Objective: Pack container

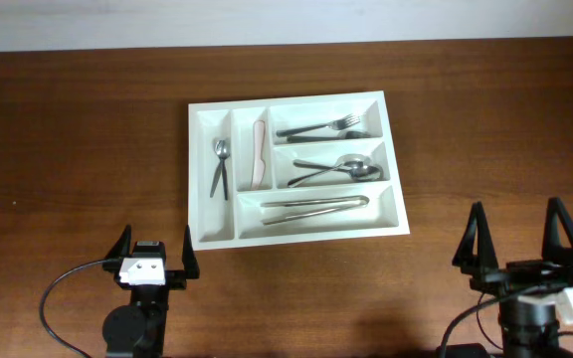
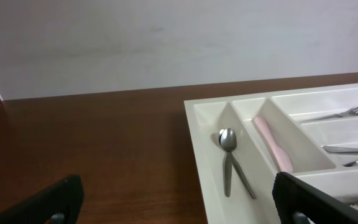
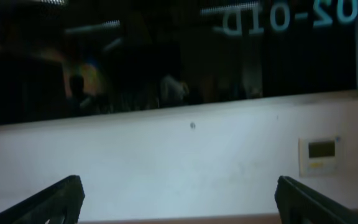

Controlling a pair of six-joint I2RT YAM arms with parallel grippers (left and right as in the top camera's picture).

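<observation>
A white wall (image 2: 166,43) stands behind the wooden table (image 2: 104,143).

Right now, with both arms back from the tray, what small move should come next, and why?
Probably lower the right gripper to its rest pose, open, and leave the left gripper parked, open. The container already holds spoons, forks, tongs and a pink knife, and no loose cutlery shows on the table.

Soft, even light from above; the white tray (image 1: 207,124) throws faint shadows. The right wrist view is dim and blurry, with reflections in a dark window (image 3: 166,56).
</observation>
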